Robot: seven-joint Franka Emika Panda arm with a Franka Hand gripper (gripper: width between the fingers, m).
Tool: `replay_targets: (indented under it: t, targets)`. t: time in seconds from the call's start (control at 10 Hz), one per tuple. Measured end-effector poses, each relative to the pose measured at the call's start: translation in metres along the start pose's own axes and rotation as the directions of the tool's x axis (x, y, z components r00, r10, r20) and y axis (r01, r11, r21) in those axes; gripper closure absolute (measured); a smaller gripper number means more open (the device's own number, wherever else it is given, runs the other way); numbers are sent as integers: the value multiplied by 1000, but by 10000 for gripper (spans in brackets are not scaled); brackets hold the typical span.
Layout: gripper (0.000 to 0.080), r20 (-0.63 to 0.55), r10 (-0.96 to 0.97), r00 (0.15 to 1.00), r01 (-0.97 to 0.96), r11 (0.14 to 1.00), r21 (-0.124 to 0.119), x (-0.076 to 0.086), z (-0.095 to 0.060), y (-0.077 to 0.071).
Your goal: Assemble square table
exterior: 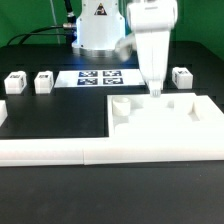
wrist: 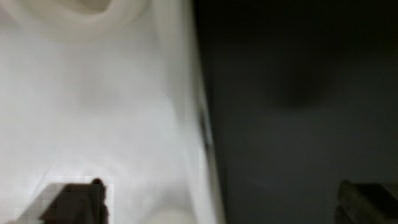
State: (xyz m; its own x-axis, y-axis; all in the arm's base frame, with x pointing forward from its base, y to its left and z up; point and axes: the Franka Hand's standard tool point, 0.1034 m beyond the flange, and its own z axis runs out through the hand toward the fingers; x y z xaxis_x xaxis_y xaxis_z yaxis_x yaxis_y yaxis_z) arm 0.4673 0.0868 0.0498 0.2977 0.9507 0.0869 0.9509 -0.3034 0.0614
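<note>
The square table's top, a large white slab [exterior: 165, 125] with a raised rim, lies on the black table at the exterior view's right. My gripper [exterior: 156, 92] hangs straight down over the slab's far edge. In the wrist view the gripper [wrist: 221, 206] is open. One dark fingertip [wrist: 71, 204] is over the white slab [wrist: 98, 100] and the other [wrist: 368, 203] is over the black table, with the slab's edge between them. It holds nothing. Small white leg blocks stand at the far left [exterior: 14, 83], beside that one [exterior: 43, 80], and at the far right [exterior: 181, 76].
The marker board [exterior: 100, 77] lies flat in front of the robot's base. A long low white border wall [exterior: 60, 152] runs along the front. Another white piece [exterior: 2, 112] shows at the exterior view's left edge.
</note>
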Motion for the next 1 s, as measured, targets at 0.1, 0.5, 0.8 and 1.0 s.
replay_targets:
  t: [0.1,0.5,0.8,1.0]
  targets:
    - [151,3,134,991,-134,991,8,6,0,-11]
    - [151,-27,436,900,-436,900,-7,40,-14,-24]
    - [151,-50,577,815,-577,816,-1,41,-13,-22]
    - [151,16,798,602,-798,602,30,52,-12,-33]
